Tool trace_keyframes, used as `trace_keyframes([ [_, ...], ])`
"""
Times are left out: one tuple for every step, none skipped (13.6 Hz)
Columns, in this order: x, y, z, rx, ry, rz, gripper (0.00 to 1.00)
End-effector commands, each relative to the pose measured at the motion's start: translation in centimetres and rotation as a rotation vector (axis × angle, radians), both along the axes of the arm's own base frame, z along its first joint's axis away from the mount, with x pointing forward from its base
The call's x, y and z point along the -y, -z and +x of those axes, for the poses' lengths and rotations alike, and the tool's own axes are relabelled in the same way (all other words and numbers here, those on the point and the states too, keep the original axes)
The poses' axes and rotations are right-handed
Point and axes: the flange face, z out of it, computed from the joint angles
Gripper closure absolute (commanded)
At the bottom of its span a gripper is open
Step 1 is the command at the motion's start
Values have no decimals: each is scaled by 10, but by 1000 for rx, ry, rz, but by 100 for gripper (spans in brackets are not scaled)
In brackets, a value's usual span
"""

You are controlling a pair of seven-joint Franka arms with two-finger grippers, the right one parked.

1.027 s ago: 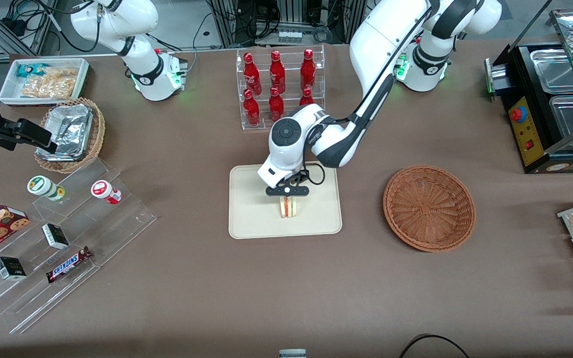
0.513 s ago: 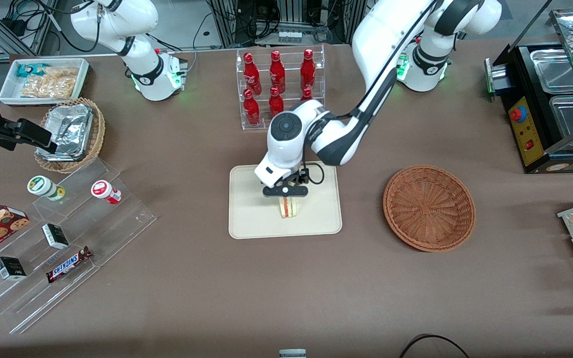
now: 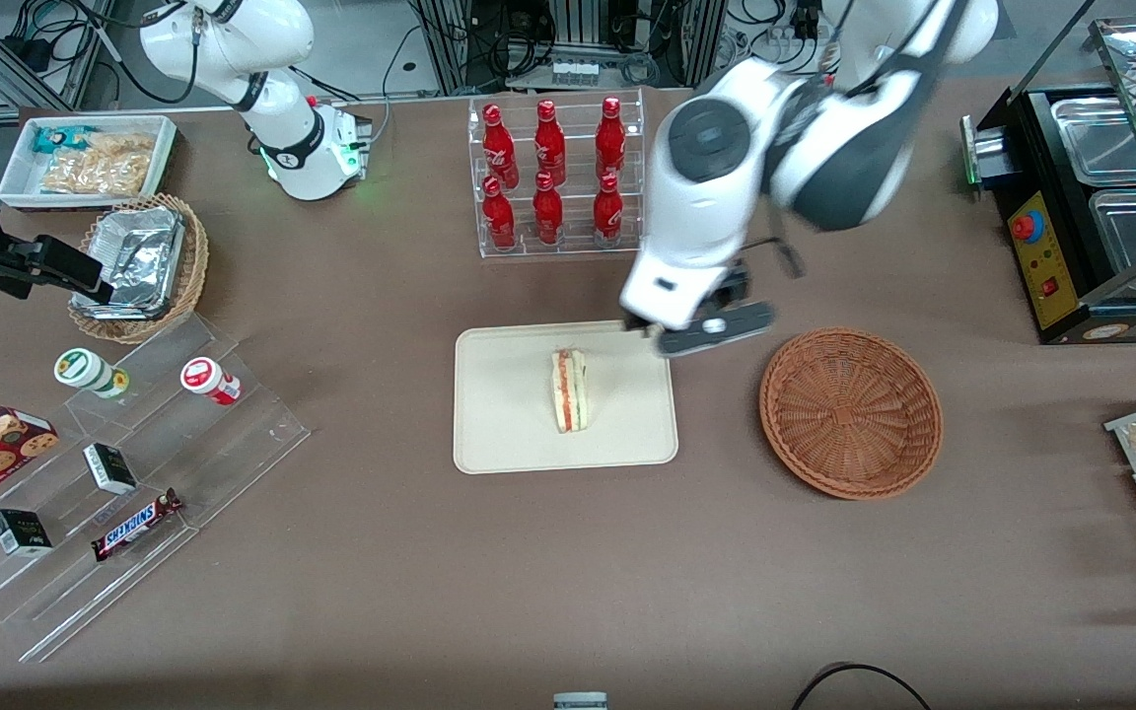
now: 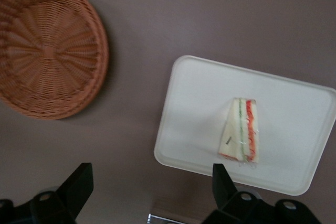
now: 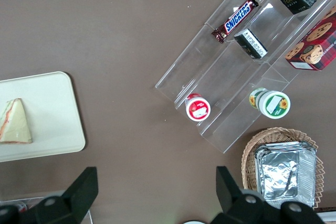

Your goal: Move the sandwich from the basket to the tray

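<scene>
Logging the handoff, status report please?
Gripper open, lifted clear between tray and basket. Sandwich lying on tray, released. Basket bare. Nothing in the way.

One sandwich (image 3: 569, 390), one tray (image 3: 509, 434), two baskets (image 3: 851, 411), six red bottles (image 3: 548, 158); two grippers (image 3: 702, 335) above the table.

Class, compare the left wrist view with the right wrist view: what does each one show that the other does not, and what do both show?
Only the left wrist view shows the round reddish-brown wicker basket, bare inside, and the left arm's gripper, open and raised above the brown table, holding nothing. Only the right wrist view shows the clear acrylic stepped stand with snacks and the foil-lined wicker basket. Both show the triangular white-bread sandwich lying on the cream rectangular tray.
</scene>
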Motion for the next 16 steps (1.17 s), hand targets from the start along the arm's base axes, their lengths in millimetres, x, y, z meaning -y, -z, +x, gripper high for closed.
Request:
trace_keyframes([
  [-67, -26, 4, 0, -14, -28, 0],
  [-86, -33, 4, -17, -1, -51, 0],
  [-102, -39, 2, -38, 18, -49, 0],
  [-126, -45, 6, -53, 12, -43, 0],
  [-147, -54, 7, -56, 21, -44, 0],
  [-161, -58, 6, -74, 44, -39, 0],
  [-180, -63, 8, -84, 32, -38, 0],
  [-198, -66, 10, -84, 30, -39, 0],
  [-206, -69, 10, -85, 50, -41, 0],
  [-222, -70, 13, -94, 41, -40, 0],
  [-233, -70, 14, -94, 31, -36, 0],
  [-236, -74, 14, -87, 32, -32, 0],
  [-239, -76, 13, -82, 28, -29, 0],
  [-248, -76, 14, -82, 19, -30, 0],
  [-252, -77, 15, -82, 31, -32, 0],
  [-255, -77, 16, -83, 36, -32, 0],
])
